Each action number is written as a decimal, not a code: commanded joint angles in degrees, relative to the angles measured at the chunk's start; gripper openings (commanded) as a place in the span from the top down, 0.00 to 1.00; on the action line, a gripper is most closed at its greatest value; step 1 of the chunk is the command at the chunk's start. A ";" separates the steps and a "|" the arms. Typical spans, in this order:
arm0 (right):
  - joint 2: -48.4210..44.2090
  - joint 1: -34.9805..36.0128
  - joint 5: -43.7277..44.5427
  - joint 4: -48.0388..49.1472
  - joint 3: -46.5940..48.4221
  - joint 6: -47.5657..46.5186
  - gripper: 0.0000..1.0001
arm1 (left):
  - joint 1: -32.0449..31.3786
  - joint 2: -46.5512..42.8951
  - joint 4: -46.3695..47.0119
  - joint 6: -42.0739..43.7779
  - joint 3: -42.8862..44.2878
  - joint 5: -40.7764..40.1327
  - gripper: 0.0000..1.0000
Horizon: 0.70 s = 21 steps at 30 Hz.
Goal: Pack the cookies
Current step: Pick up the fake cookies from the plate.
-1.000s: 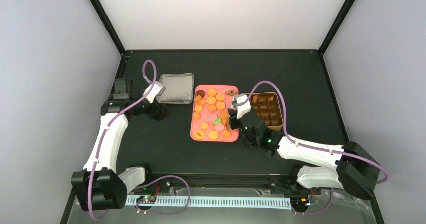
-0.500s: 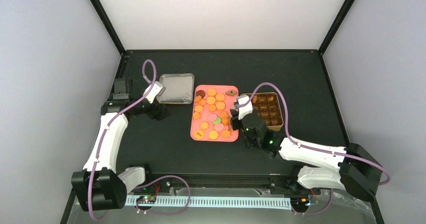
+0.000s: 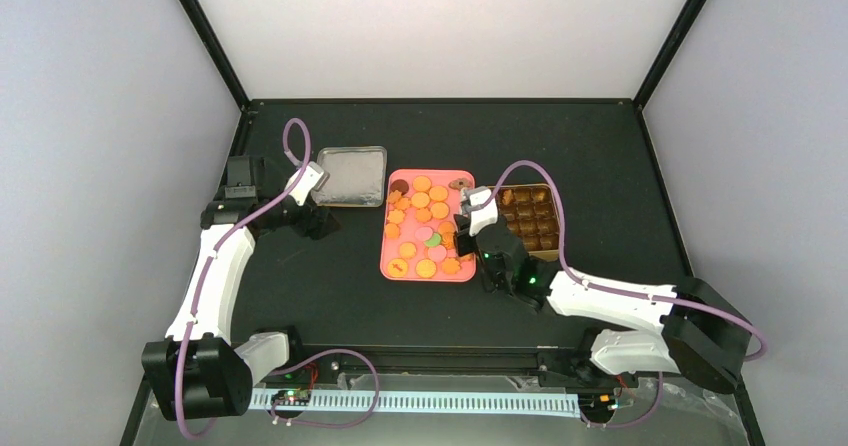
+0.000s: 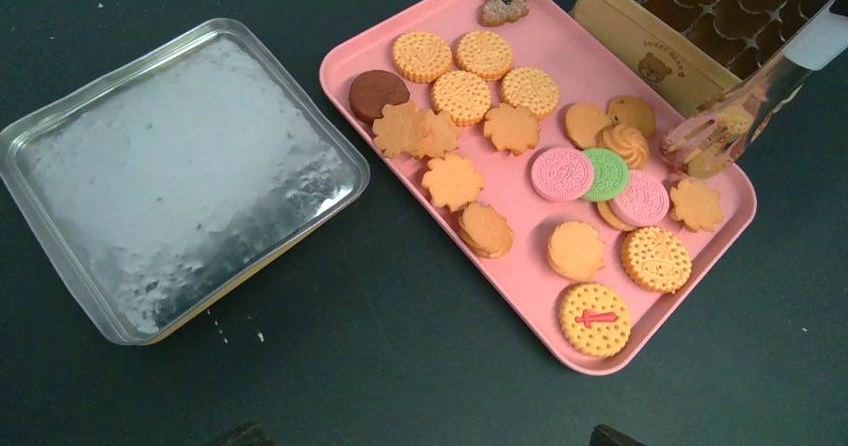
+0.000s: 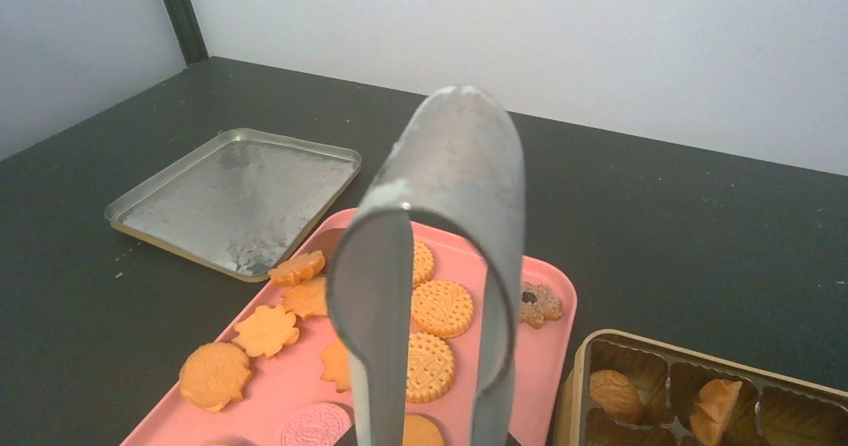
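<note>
Edging back from the gold tin (image 4: 640,36) toward the cookies (image 4: 562,173) lying on the pink tray (image 4: 530,216), the tongs (image 4: 740,106) are hovering at its right edge, the right gripper (image 3: 468,228) clenching them; the left gripper (image 3: 318,222) is hanging released beside the silver lid (image 4: 180,176).

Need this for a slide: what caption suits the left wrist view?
Assorted cookies on a pink tray, silver lid left, gold tin and tongs right.

Lab test cell: white walls (image 3: 440,26), black table (image 3: 330,296).
</note>
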 commanded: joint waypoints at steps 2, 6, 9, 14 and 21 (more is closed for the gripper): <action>1.69 0.00 3.34 -4.54 -0.65 0.42 0.68 | 0.59 -0.65 0.16 0.85 1.99 1.16 0.15; -1.44 0.04 4.76 -4.28 -1.82 -0.91 0.65 | 0.55 -0.77 0.06 0.94 1.98 1.27 0.15; -1.72 0.05 4.50 -5.36 -1.68 -1.11 0.65 | 0.60 -0.72 0.12 0.98 2.07 1.53 0.15; -1.39 0.04 4.34 -5.84 -1.93 -0.99 0.65 | 0.58 -1.01 -0.02 0.89 2.13 1.84 0.15; 0.67 0.48 4.63 -5.47 -1.04 -1.81 0.59 | 0.60 -1.24 -0.18 1.05 1.99 1.85 0.15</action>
